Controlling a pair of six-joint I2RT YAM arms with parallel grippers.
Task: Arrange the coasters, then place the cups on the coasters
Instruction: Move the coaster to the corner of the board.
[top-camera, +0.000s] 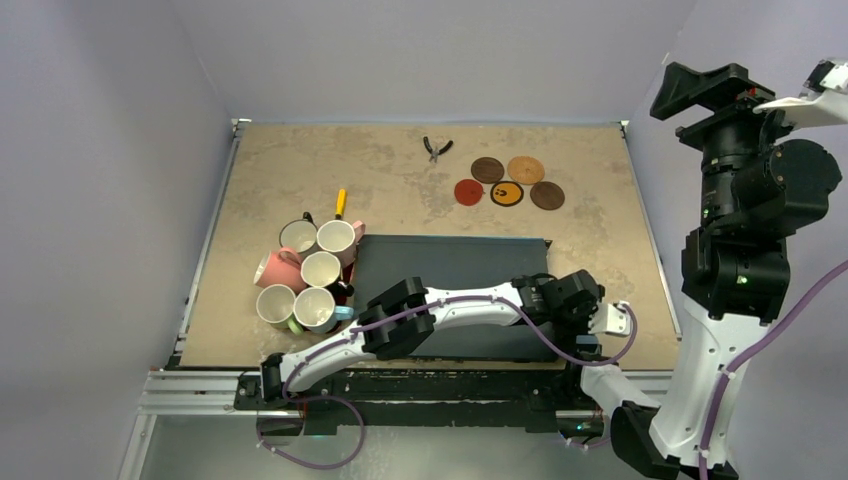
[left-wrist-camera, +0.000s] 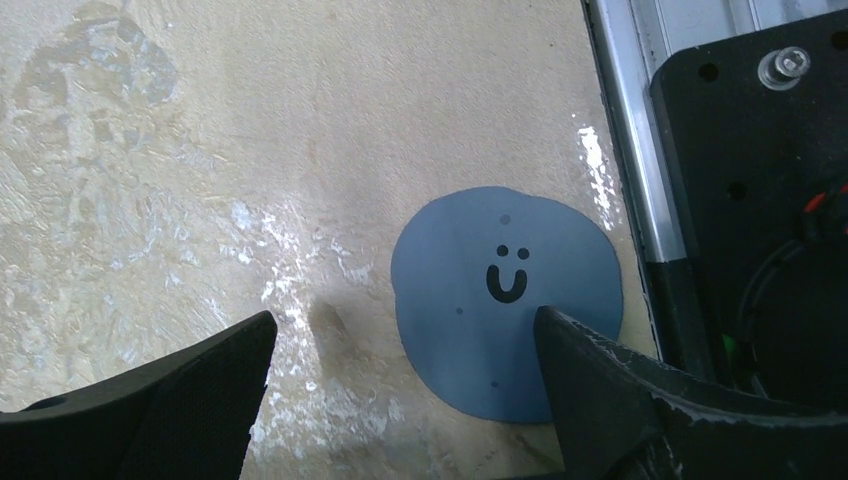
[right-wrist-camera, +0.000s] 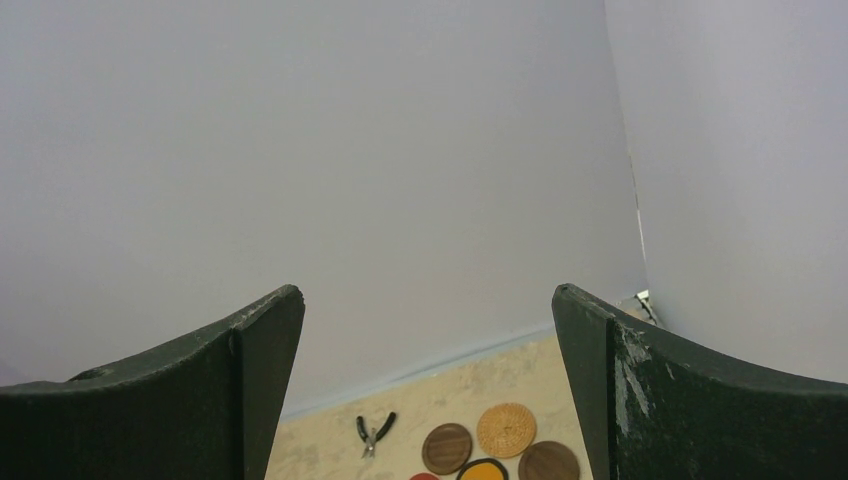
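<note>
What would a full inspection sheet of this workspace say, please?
Surface: tan table, black mat near centre.
Job's things: five coasters grouped far right; grey-blue coaster at near right edge; six cups clustered left, none on coasters.
Clutter: pliers; yellow-handled tool.
End effectors: left end effector open by the grey-blue coaster; right end effector open, raised high.
Cables: purple cables hang in loose loops.
Surroundings: pale walls on three sides.

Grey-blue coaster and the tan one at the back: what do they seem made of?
Grey-blue coaster: thin matte sheet with wavy edge and printed smiley, perhaps silicone or leatherette. Tan coaster: pale, finely ribbed face, likely cork or woven fibre; too small to settle.
</note>
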